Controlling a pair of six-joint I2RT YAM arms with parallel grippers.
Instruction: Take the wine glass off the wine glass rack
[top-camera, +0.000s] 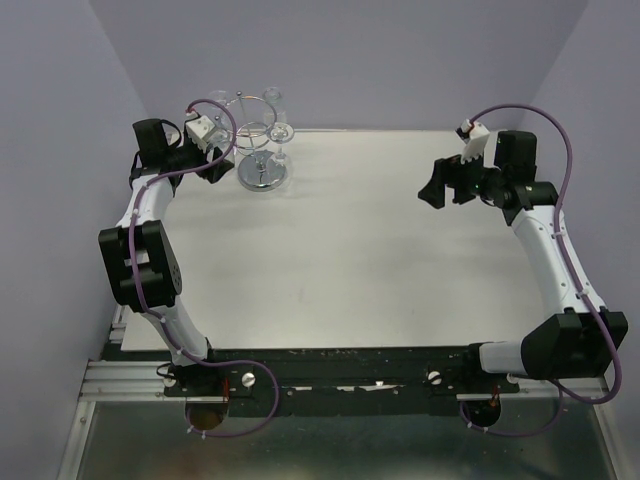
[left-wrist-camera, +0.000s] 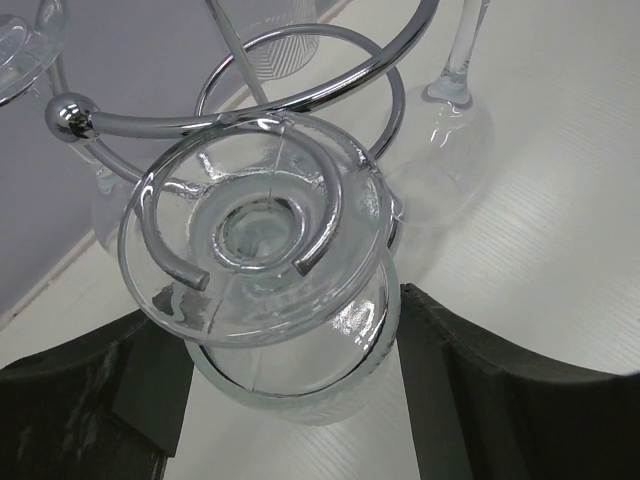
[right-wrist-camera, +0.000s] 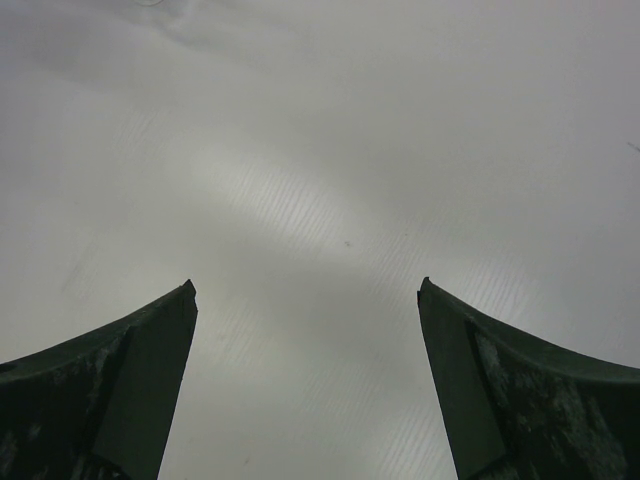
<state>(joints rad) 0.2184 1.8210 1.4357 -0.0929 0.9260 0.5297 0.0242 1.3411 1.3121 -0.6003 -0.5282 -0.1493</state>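
Observation:
The chrome wine glass rack (top-camera: 262, 174) stands at the far left of the table, with its round base and top ring (left-wrist-camera: 200, 125). In the left wrist view a clear wine glass (left-wrist-camera: 262, 232) hangs upside down, its foot resting in one of the rack's loops. My left gripper (left-wrist-camera: 292, 335) reaches the rack from the left (top-camera: 218, 160). Its two black fingers (left-wrist-camera: 440, 370) press on either side of the glass's bowl. My right gripper (right-wrist-camera: 305, 290) is open and empty over bare table at the far right (top-camera: 436, 190).
Other clear glasses hang on the rack, one to the right (left-wrist-camera: 450, 130) and one at the left edge (left-wrist-camera: 25, 45). The purple back wall (top-camera: 330, 60) is close behind the rack. The white table top (top-camera: 360, 250) lies between the arms.

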